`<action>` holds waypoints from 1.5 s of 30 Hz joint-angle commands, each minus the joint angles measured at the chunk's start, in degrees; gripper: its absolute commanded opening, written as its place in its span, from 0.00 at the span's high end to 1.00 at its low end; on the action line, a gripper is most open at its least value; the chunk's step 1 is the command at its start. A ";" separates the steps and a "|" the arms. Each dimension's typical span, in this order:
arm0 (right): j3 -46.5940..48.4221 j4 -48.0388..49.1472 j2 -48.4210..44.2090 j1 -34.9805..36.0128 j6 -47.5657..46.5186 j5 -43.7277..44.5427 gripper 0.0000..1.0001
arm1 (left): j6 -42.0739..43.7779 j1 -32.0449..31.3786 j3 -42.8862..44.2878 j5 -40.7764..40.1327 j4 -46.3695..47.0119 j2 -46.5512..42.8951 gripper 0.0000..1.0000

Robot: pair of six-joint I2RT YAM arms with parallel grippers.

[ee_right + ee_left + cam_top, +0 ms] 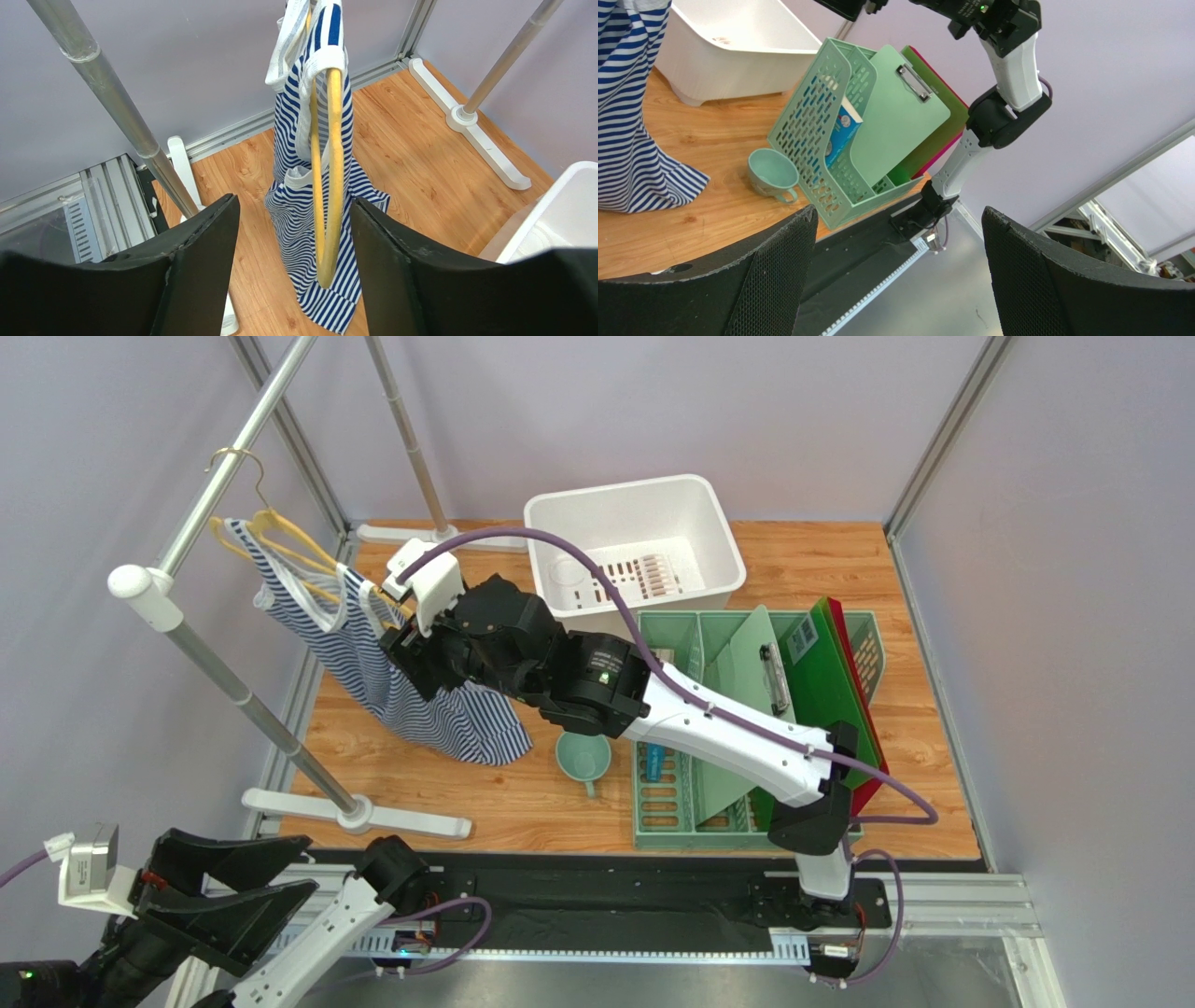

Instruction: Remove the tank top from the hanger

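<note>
Right gripper (293, 210): black fingers parted, holding nothing, straddling the near shoulder end of the thin yellow triangular hanger (335, 175). Hanger is edge-on, long axis running straight away from the fingers. Navy-and-white striped cloth tank top (298, 245) hangs on it, hem on the wooden tabletop (842, 560). Left gripper (899, 217) is wide open and empty, well apart; the right arm is nearer.

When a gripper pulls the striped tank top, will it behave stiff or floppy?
Probably floppy: the tank top hangs in soft folds, its hem bunched on the table. Likely light, since the thin hanger carries it. Pulled, its straps may drag the hanger along.
</note>
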 commanded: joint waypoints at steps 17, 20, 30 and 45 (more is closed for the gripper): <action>5.34 13.06 6.79 -0.48 -2.77 2.42 0.85 | -3.31 -0.09 5.33 0.91 -4.39 -0.75 0.12; 5.07 14.47 5.74 -0.31 -2.15 2.77 0.98 | -3.75 -0.09 5.51 1.61 -3.78 -0.39 0.12; 3.40 21.33 -0.14 0.66 -0.04 3.91 1.00 | -5.51 -0.09 4.81 3.54 -1.05 -0.04 0.12; -8.08 24.49 -11.65 2.07 5.32 6.98 1.00 | -9.64 -0.09 -3.18 12.85 11.59 2.24 0.12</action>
